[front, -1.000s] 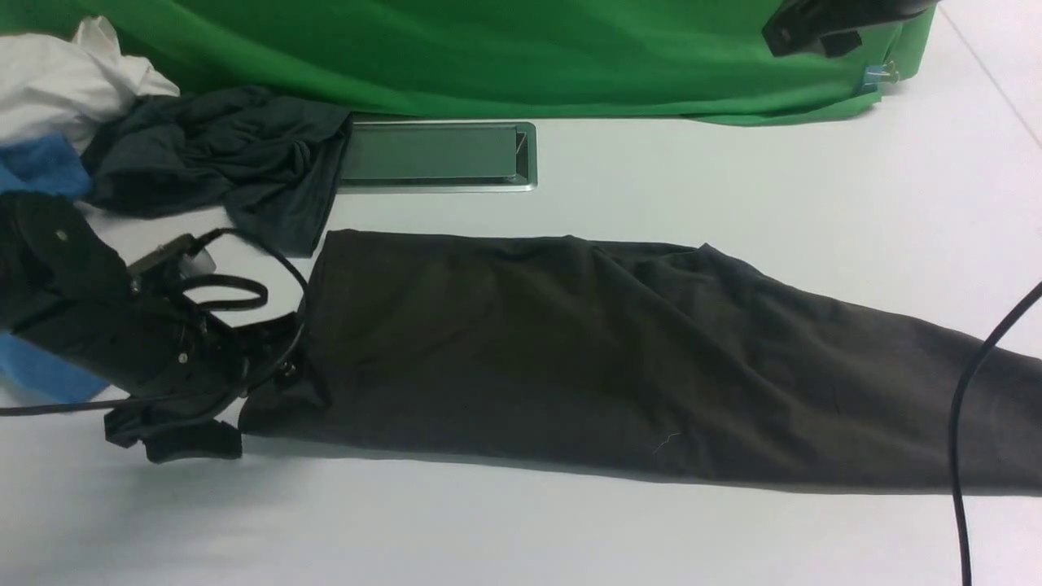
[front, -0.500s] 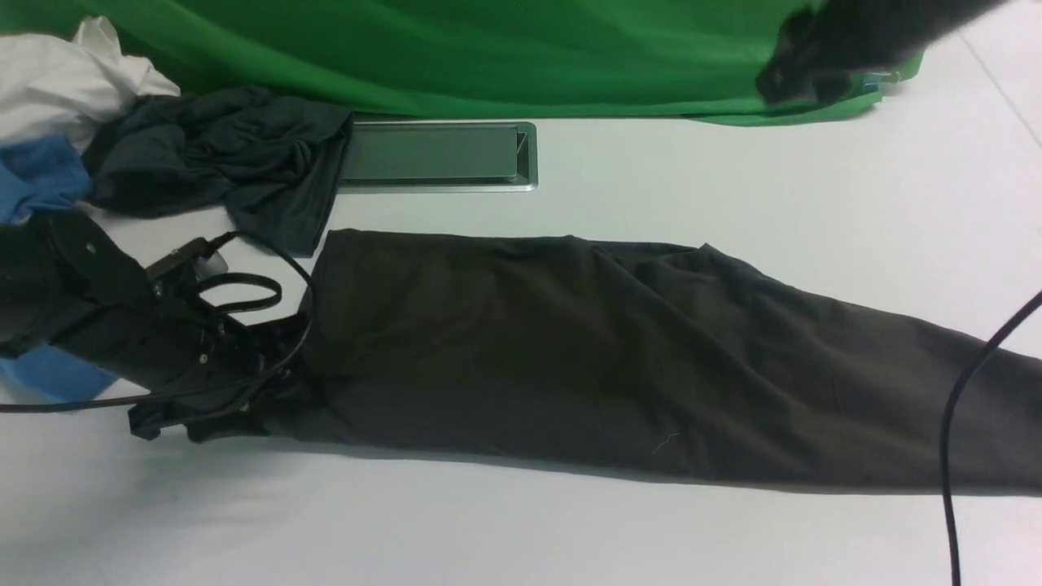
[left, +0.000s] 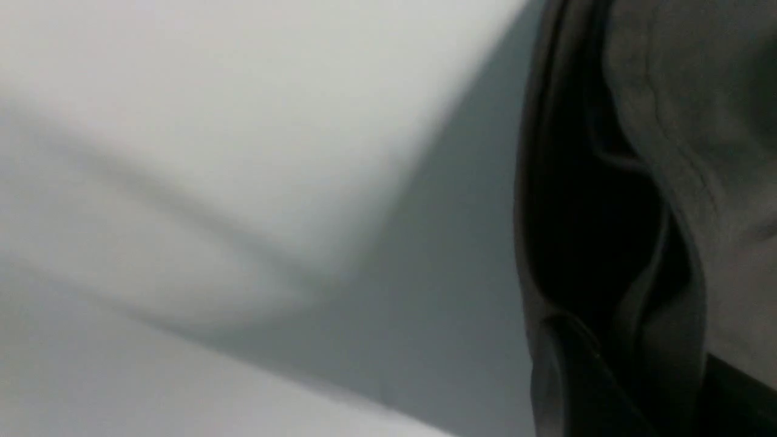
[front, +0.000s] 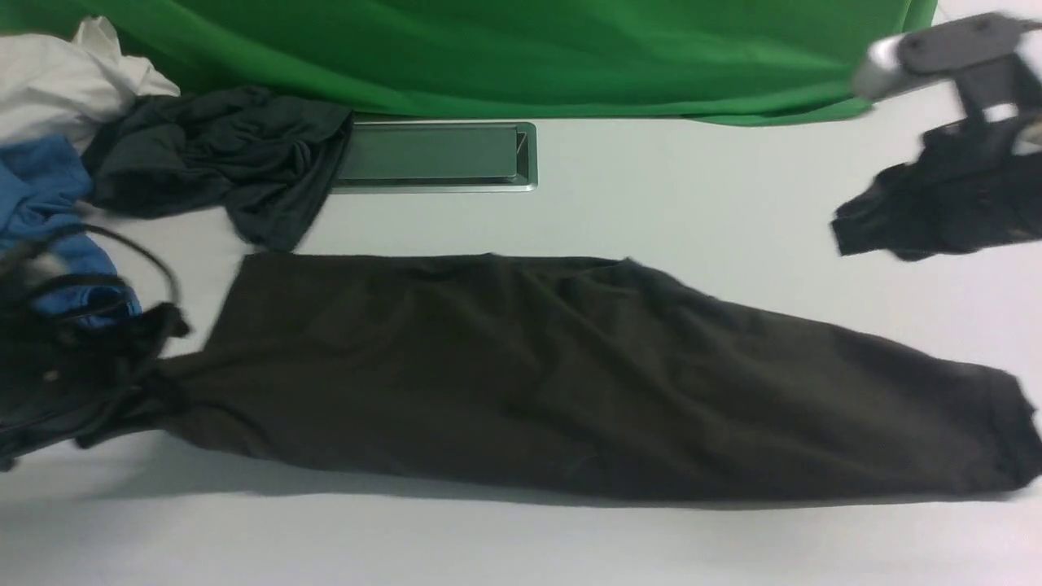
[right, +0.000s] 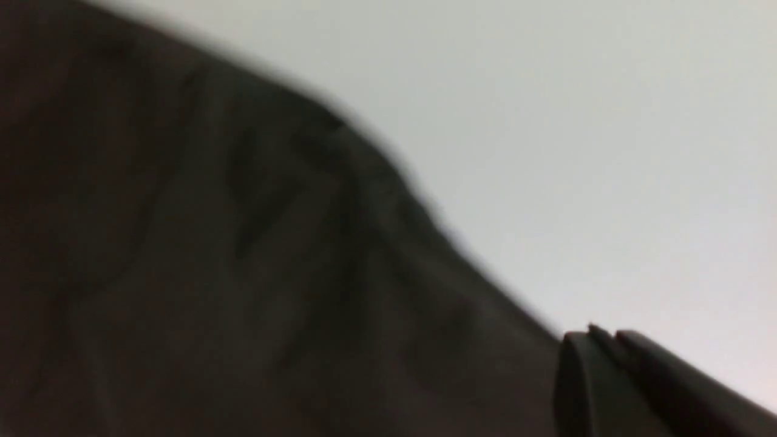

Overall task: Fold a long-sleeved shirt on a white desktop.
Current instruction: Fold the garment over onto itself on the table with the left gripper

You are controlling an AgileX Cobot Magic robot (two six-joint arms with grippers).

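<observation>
The long-sleeved shirt (front: pixel 570 374) is spread across mid-frame on the white desktop (front: pixel 692 187), its corner clamped in the left gripper (front: pixel 134 382) at lower left; the right gripper (front: pixel 855 232), jaws together, is seen apart at upper right

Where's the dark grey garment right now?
Front view: the dark grey garment lies crumpled on the left of the white desktop, covering the left end of the silver-framed hatch, just beyond the long-sleeved shirt.
</observation>
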